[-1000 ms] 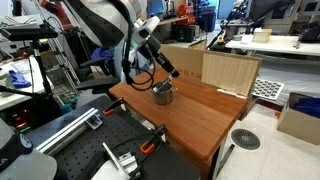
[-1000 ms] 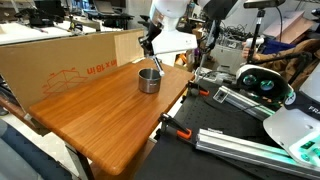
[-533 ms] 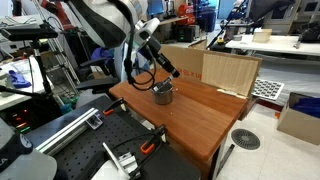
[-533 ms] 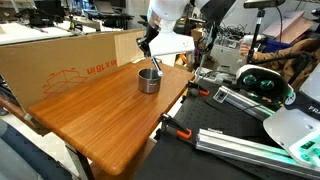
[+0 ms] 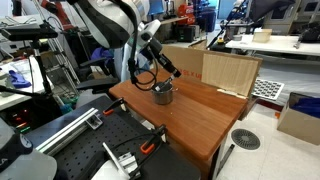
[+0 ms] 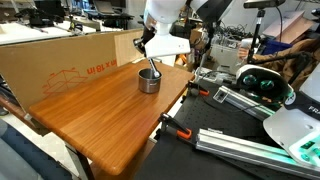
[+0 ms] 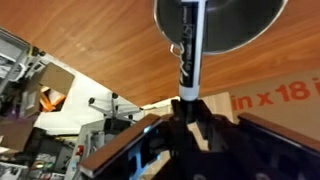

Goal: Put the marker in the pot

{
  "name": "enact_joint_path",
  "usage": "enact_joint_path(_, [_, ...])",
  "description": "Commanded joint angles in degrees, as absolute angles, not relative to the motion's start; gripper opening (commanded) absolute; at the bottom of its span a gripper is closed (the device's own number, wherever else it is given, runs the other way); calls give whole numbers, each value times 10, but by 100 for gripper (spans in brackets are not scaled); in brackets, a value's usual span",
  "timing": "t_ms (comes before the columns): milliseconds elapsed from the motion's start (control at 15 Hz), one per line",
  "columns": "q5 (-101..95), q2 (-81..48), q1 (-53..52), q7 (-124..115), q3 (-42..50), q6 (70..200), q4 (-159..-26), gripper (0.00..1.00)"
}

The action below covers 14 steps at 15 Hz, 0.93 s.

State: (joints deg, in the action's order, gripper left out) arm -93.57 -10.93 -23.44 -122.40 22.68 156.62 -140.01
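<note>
- The arm (image 6: 165,12) has shifted only a little over the last second. Its wrist leans a shade further toward the cardboard box (image 6: 60,62), so this reads as a fine adjustment, not a fresh approach.
- The wooden table (image 6: 100,115) and the pot (image 6: 148,83) have not moved. In both exterior views the pot (image 5: 162,94) stands upright on the table.
- The gripper (image 6: 147,52) stays above and to one side of the pot. In the wrist view its fingers (image 7: 178,112) are clenched on the marker (image 7: 188,45), which is gripped at its near end.
- The marker (image 6: 152,67) has come lower. It hangs at a slant with its far end at the pot's mouth, or just inside, though the exact depth cannot be read. In the wrist view it points straight at the pot's dark inside (image 7: 235,22).
- The carry looks finished and the aim good. The marker is not yet let go, so what remains is probably opening the fingers to let it drop in.
</note>
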Motion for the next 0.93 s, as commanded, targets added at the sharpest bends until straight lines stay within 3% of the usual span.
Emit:
enact_joint_path(0, [-966,-134,-239,-1270,223,1557,-1389,5])
enact_joint_path(133, [-967,-145,-241,-1281,221,1552,-1385,5])
enact_joint_path(200, [-954,-150,-241,-1278,219,1547,-1384,45])
enact_joint_path(333, [-950,-159,-238,-1278,217,1551,-1380,53])
enact_joint_path(733, [-948,-160,-238,-1285,217,1555,-1375,97])
enact_joint_path(867, [-939,-153,-239,-1281,216,1554,-1374,100])
